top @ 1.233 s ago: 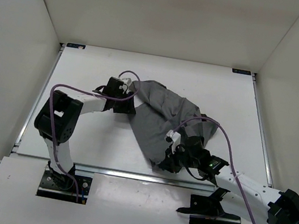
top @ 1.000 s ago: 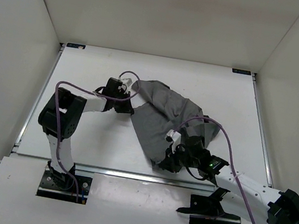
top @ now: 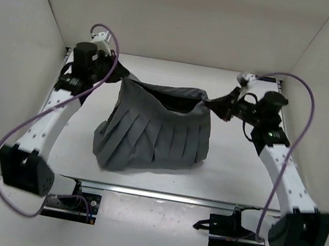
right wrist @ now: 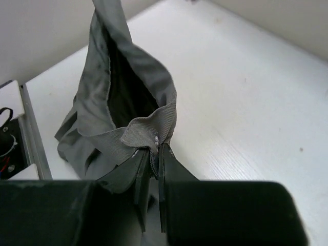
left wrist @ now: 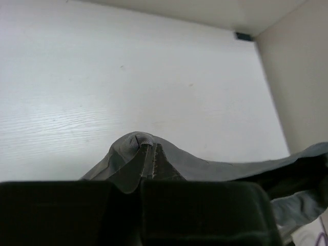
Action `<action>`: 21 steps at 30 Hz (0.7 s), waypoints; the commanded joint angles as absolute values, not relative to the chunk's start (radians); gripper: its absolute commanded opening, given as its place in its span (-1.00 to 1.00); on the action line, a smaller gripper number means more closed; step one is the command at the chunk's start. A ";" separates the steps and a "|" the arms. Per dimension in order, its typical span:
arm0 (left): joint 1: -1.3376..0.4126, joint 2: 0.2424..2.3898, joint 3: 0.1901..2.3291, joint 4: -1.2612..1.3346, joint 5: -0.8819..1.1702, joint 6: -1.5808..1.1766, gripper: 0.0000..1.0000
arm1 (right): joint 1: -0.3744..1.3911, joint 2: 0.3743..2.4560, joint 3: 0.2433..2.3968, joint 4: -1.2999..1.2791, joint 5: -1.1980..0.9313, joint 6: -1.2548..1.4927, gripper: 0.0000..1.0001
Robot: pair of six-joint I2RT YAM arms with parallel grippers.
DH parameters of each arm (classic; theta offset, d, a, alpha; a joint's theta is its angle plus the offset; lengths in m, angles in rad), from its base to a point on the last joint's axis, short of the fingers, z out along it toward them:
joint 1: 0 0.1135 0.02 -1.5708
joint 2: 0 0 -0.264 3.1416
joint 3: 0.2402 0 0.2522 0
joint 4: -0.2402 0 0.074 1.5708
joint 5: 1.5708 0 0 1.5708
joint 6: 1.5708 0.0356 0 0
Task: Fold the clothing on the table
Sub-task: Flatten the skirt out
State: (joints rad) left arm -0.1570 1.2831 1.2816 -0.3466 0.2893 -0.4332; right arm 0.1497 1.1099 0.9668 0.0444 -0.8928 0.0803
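Note:
The clothing is a mid-grey pleated garment held up above the table, stretched between both arms with its open waistband on top and its lower edge resting on the tabletop. My left gripper is shut on the waistband's left corner. My right gripper is shut on the right corner, where a small pale snap shows. In the right wrist view the clothing hangs away from the jaws with its dark inside showing.
Tall white walls enclose the table on the left, back and right. Metal rails run along the table's edges. Purple cables loop off both arms. Both arm bases sit at the near edge.
Both arms have swung from low near the table's middle up toward the back, lifting the crumpled clothing and spreading it wide between them.

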 commanded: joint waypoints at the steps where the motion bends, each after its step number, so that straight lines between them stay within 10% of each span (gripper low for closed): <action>1: -0.123 1.419 1.432 -0.374 0.259 -0.381 -1.00 | 0.158 1.309 1.163 0.097 -0.839 0.014 -1.00; 11: -0.109 1.600 1.992 -0.606 0.215 -0.302 -1.00 | 0.075 1.753 2.118 -0.386 -0.860 -0.149 -1.00; 21: -0.176 1.283 1.095 -0.275 0.192 -0.416 -1.00 | 0.129 1.499 1.136 -0.014 -0.856 -0.080 -1.00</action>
